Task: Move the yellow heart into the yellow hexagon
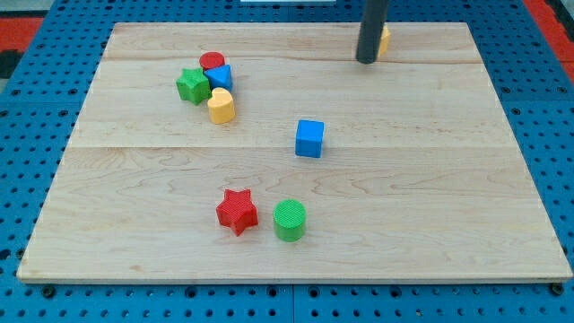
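Note:
The yellow heart point(221, 105) lies in the upper left part of the board, at the lower right of a tight cluster. The yellow hexagon point(384, 39) is near the view's top, right of centre, mostly hidden behind my rod. My tip point(366, 59) rests on the board just left of and touching or nearly touching the hexagon. The tip is far to the right of the yellow heart.
The cluster by the heart holds a green star point(192, 85), a red cylinder point(212, 62) and a blue block point(221, 77). A blue cube point(309, 138) sits mid-board. A red star point(237, 211) and a green cylinder point(290, 220) stand near the bottom. The wooden board point(448, 224) lies on a blue pegboard.

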### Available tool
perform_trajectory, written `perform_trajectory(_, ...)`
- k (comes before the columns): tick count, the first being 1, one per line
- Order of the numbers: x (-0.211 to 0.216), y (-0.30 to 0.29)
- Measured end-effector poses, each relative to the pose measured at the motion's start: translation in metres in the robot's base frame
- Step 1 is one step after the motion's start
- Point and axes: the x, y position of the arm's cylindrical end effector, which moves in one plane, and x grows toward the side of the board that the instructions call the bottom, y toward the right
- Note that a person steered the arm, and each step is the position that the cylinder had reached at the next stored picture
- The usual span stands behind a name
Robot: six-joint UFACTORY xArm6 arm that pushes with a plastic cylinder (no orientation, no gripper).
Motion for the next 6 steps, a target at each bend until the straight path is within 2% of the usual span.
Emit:
perform_trajectory(2,0.138,-0.118)
perform_trajectory(3,0.140,-0.194)
perform_trajectory(5,0.070,-0.213)
perform_trajectory(6,0.068,-0.199)
